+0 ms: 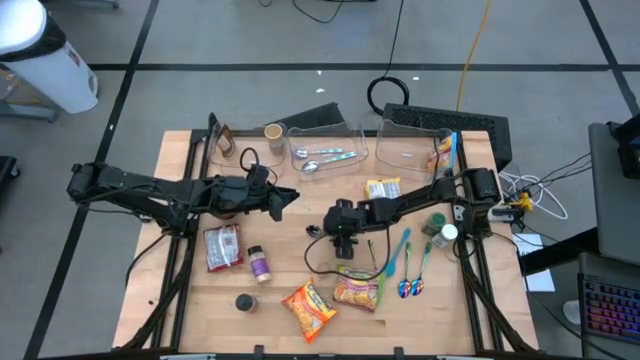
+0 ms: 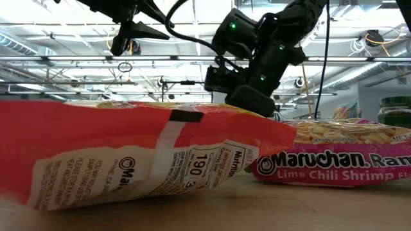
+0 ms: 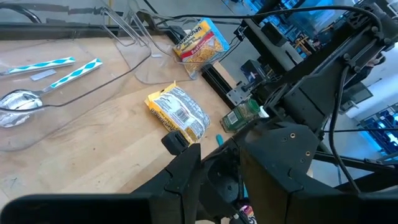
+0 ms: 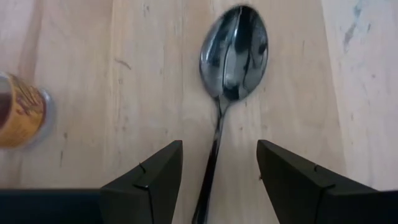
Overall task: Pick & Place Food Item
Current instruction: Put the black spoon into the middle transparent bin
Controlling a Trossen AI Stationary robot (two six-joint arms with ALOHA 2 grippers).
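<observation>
Table of wood comes first, the biggest thing here. At its back stand three clear bins: the middle bin has two spoons in it and the right bin has one noodle pack – so I think each kind goes in its own bin.

My left gripper hangs above the middle, jaws a bit apart, holding nothing. My right gripper points down at a slant with its jaws apart, one on each side of a spoon – ready to pinch, but this is no food.

Four food packs lie on the wood: the yellow pack, red pack, orange pack and shrimp noodles. The orange pack is nearest.

I count four small jars.
</observation>
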